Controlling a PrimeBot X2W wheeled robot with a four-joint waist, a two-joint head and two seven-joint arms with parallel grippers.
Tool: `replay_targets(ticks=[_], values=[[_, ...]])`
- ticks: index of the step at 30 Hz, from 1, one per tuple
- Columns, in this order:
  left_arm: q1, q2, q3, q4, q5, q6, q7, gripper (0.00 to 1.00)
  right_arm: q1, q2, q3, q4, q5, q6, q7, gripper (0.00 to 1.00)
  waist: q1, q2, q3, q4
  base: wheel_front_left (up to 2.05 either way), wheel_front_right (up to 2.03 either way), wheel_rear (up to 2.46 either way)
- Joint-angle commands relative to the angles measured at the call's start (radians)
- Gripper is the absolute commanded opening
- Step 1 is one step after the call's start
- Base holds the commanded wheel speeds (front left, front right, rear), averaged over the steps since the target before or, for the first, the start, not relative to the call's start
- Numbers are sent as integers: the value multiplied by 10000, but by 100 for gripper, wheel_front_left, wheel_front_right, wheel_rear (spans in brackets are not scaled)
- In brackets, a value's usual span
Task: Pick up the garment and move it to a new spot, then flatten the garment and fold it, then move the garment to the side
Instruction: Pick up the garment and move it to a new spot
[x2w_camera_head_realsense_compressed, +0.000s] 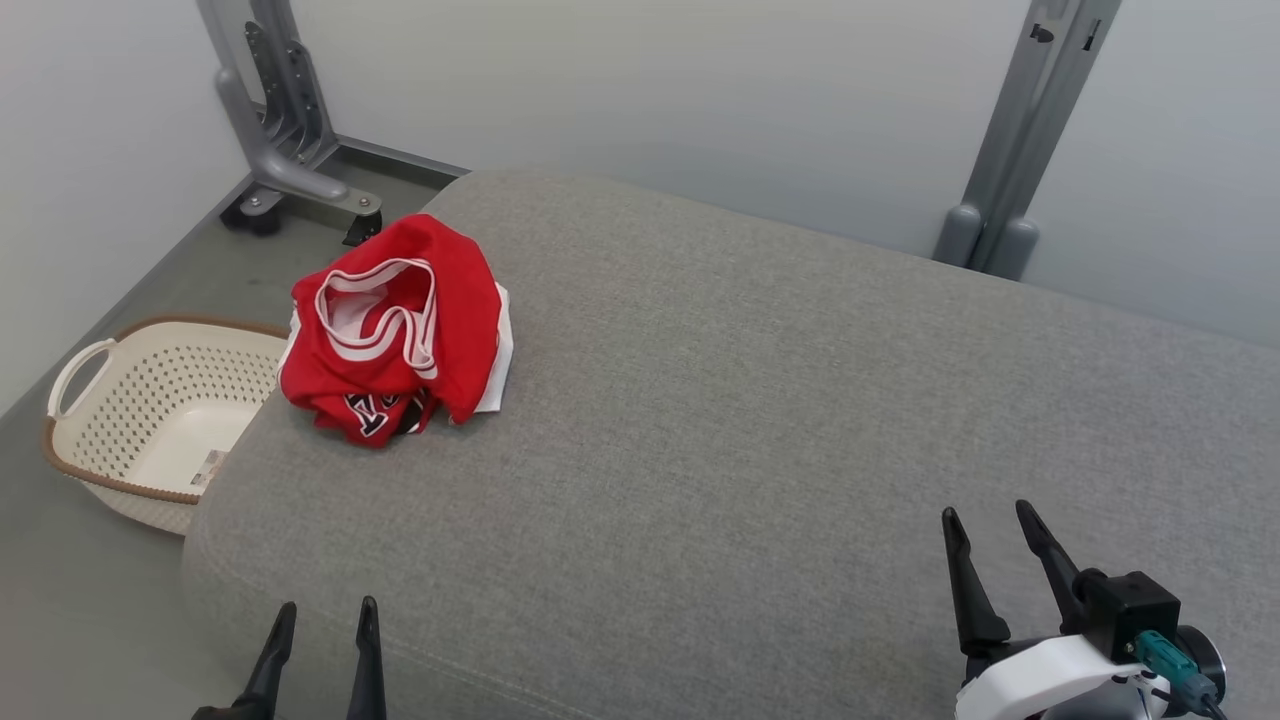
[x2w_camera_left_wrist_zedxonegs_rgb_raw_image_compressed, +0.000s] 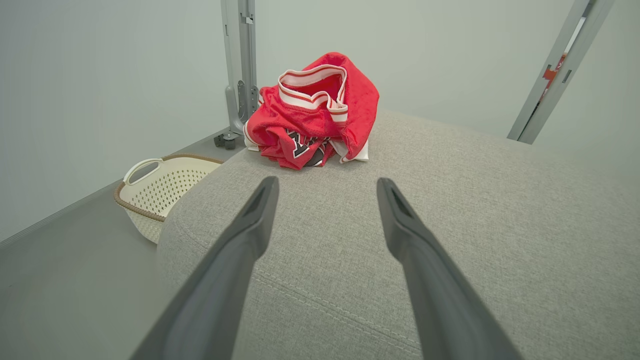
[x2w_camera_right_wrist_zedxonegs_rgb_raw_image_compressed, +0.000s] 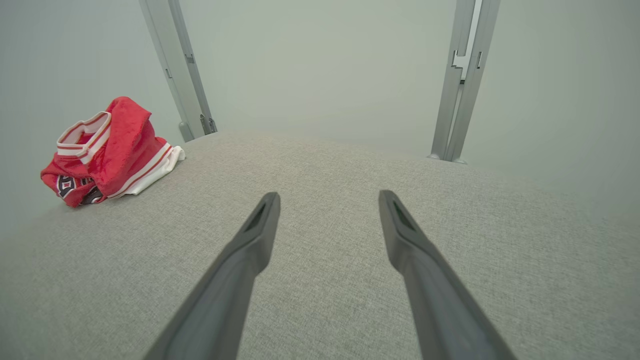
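Garment, head view: I see the red garment (x2w_camera_head_realsense_compressed: 400, 330), trimmed in white, crumpled in a heap at upper left of centre, on the left end of the grey cushion (x2w_camera_head_realsense_compressed: 750, 420).
Basket, head view: the cream perforated basket (x2w_camera_head_realsense_compressed: 170, 385) stands on the floor (x2w_camera_head_realsense_compressed: 60, 600) at the left edge of the frame, just beside the cushion's rounded end and below-left of the garment.
Left gripper, head view: the left gripper (x2w_camera_head_realsense_compressed: 329, 603) sits at the bottom edge, left of centre. Its fingers are parted with nothing between them, and it is well apart from the garment.
Right gripper, head view: the right gripper (x2w_camera_head_realsense_compressed: 985, 508) is at lower right over the cushion, fingers spread and empty.
Stands, head view: I see one grey metal stand (x2w_camera_head_realsense_compressed: 285, 130) at upper left and a grey post (x2w_camera_head_realsense_compressed: 1020, 150) at upper right.
Garment, left wrist view: it lies at upper centre on the cushion, above the gap between the fingers, with black-and-white lettering on a lower fold.
Left gripper, left wrist view: the fingers stand wide apart and I see only cushion between them.
Basket, left wrist view: it is left of centre, on the floor against the cushion's edge.
Garment, right wrist view: it is at the far left, mid-height, resting on the cushion.
Right gripper, right wrist view: the fingers are wide apart over bare cushion and hold nothing.
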Motion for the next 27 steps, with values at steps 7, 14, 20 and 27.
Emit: replay_targets(ticks=[7, 14, 20, 27], values=[[-460, 19, -716, 323, -102, 7, -2, 100, 349, -30, -117, -86, 47, -17, -28, 100, 0, 0, 233, 130, 0, 0, 0], [-3308, 193, -1679, 2494, -990, 9, 74, 100, -621, -48, -180, -446, -1029, -17, -26, 100, 0, 0, 2484, -642, 0, 0, 0], [-6681, 653, -2227, 4633, -1988, 10, 394, 100, -1667, -51, -235, -615, -1893, -17, -26, 100, 0, 0, 4388, -1102, 0, 0, 0], [-8955, 1340, -2257, 7349, -2438, 15, 500, 100, -2166, -64, -199, -611, -2220, -17, -28, 100, 0, 0, 5139, -1573, 0, 0, 0]])
